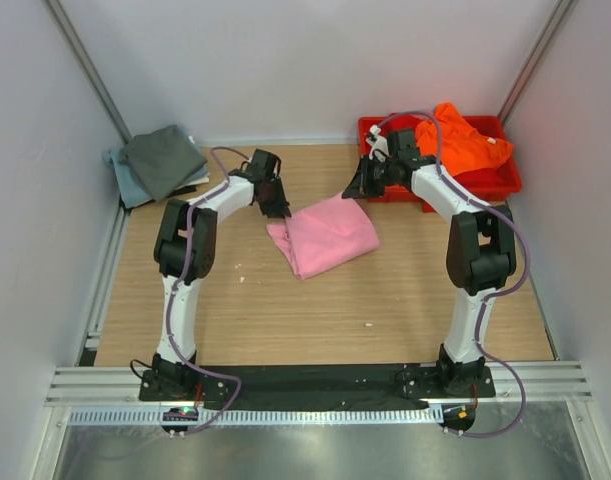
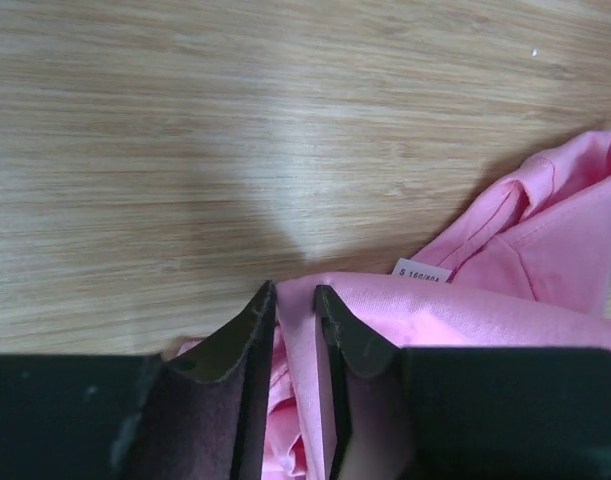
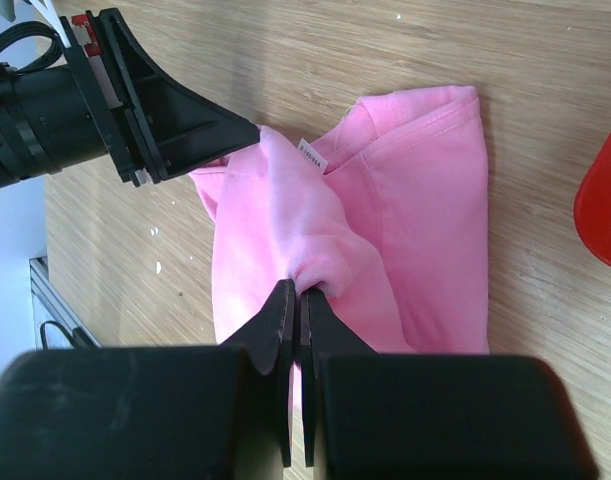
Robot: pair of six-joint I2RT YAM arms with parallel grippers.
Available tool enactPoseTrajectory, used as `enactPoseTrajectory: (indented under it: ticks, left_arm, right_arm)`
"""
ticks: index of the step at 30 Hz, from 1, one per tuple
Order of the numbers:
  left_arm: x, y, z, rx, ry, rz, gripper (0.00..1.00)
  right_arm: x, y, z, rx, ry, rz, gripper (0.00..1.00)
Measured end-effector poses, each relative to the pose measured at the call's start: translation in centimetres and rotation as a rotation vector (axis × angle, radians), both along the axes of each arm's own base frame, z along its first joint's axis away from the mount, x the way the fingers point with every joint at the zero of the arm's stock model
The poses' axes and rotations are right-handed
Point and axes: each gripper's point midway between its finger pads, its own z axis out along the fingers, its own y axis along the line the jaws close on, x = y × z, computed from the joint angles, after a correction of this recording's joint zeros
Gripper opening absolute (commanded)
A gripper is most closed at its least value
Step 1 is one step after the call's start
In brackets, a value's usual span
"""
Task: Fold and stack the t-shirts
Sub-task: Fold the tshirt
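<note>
A pink t-shirt [image 1: 325,235] lies near the middle of the bench [image 1: 335,310], bunched into a rough, slanted oblong rather than spread flat. The cloth is a soft matte knit. It has loose rounded folds, a stitched hem along one edge, and a small white size label [image 2: 423,271] poking out at a seam.

The left gripper [image 1: 278,208] is down at the shirt's far left corner. Its two dark wedge-shaped fingers stand only a narrow gap apart. A ridge of pink cloth fills that gap and is not yet gripped between them.

The right gripper [image 1: 350,190] is at the shirt's far right corner. Seen from its own wrist camera, its fingers are pressed almost together on a small pucker of the pink fabric. The cloth is gathered into tight creases at the fingertips. From there the shirt stretches across to the tip of the left gripper, which touches its edge beside the label.

The bench is pale wood-grain board, smooth and light brown.

A red plastic tray [image 1: 500,180] sits at the far right, just behind the right arm. It has hard glossy walls, and a bright orange t-shirt [image 1: 465,140] is heaped loosely in it and spills over the back rim.

In the far left corner, well apart from the pink shirt, a dark grey t-shirt [image 1: 165,158] lies folded on top of a pale blue-grey t-shirt [image 1: 125,175], whose edge shows beneath it.
</note>
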Motion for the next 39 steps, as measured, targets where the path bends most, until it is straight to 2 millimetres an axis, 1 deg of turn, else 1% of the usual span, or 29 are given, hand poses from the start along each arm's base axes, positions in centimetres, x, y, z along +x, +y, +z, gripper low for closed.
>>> enactPoseTrajectory:
  ticks: [3, 5, 6, 12, 16, 18, 20, 26, 28, 31, 33, 35, 37, 39]
  left_arm:
    - [-0.1, -0.4, -0.1, -0.009, 0.002, 0.001, 0.17]
    - [-0.2, -0.6, -0.2, -0.012, 0.001, 0.001, 0.04]
    - [-0.3, -0.8, -0.2, -0.013, 0.002, -0.002, 0.00]
    - [-0.7, -1.6, -0.2, -0.013, 0.002, -0.016, 0.00]
    - [-1.6, -1.2, 0.3, 0.005, 0.016, -0.015, 0.00]
    - [-2.2, -0.9, 1.3, 0.019, 0.015, -0.014, 0.00]
    - [-2.5, -0.9, 2.9, 0.026, -0.001, -0.015, 0.00]
    - [-4.2, -1.4, 9.3, 0.032, -0.093, -0.025, 0.00]
    - [-4.9, -1.4, 11.1, 0.040, -0.117, -0.025, 0.00]
    - [-5.8, -1.1, 13.0, 0.047, -0.145, -0.023, 0.00]
    - [-6.4, -0.5, 13.7, 0.061, -0.149, -0.014, 0.00]
    - [-6.7, 0.0, 13.8, 0.079, -0.148, -0.004, 0.00]
    - [-6.8, 0.6, 13.4, 0.101, -0.139, 0.006, 0.00]
    - [-7.0, 1.2, 12.5, 0.122, -0.121, 0.015, 0.00]
  right_arm:
    - [0.0, 0.0, 0.0, 0.002, 0.001, 0.002, 0.01]
    - [-0.1, 0.1, -0.1, 0.005, 0.003, 0.005, 0.01]
    - [-0.1, 0.1, -0.2, 0.005, 0.005, 0.005, 0.01]
    - [-0.1, 0.2, -0.5, 0.010, 0.015, 0.012, 0.01]
    - [-0.2, 0.2, -0.5, 0.011, 0.015, 0.017, 0.02]
    - [-0.2, 0.2, -0.5, 0.010, 0.013, 0.018, 0.01]
    - [-0.2, 0.2, -0.5, 0.009, 0.012, 0.020, 0.02]
    - [-0.4, 0.3, -0.5, 0.011, 0.012, 0.031, 0.01]
    - [-0.5, 0.4, -0.4, 0.015, 0.015, 0.037, 0.01]
    - [-0.6, 0.5, -0.1, 0.022, 0.019, 0.043, 0.01]
    - [-0.4, 0.6, 0.4, 0.030, 0.014, 0.048, 0.01]
    - [0.1, 0.9, 1.0, 0.043, 0.000, 0.054, 0.01]
    - [0.5, 1.2, 1.1, 0.056, -0.002, 0.061, 0.02]
    - [1.0, 1.6, 0.7, 0.071, 0.004, 0.072, 0.02]
